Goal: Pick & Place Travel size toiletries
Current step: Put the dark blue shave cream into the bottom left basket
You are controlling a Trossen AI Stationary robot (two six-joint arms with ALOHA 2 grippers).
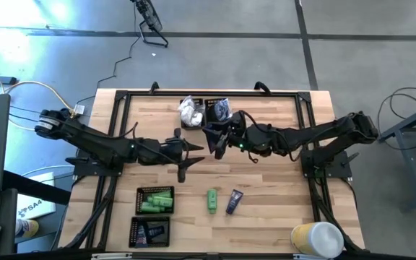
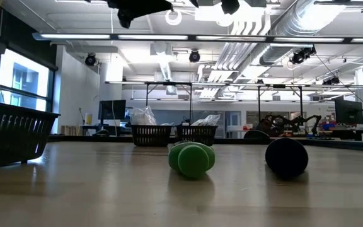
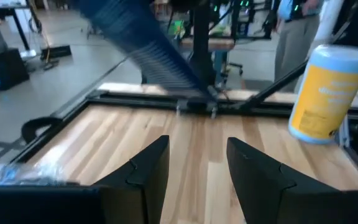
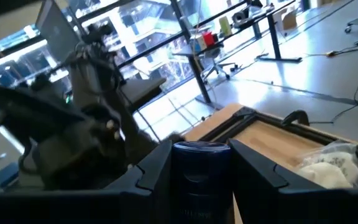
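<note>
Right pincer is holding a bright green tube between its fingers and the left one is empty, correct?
Not quite: the right pincer is holding a dark navy tube, not a green one, as the right wrist view shows. The left pincer is indeed empty.

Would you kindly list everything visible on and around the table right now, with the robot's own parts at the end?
Green tube: one loose, bright green, table's near middle.
Navy tube: one loose, dark navy, beside the green one.
Navy tube in grip: one, dark navy, between the right gripper's fingers.
Near trays: two, black mesh, one with green tubes, one with navy items.
Far trays: two, black mesh, holding white packets and clear bags.
Canister: one, yellow and white, near right corner.
Left gripper: open, empty, above table centre.
Right gripper: closed on the navy tube.
</note>
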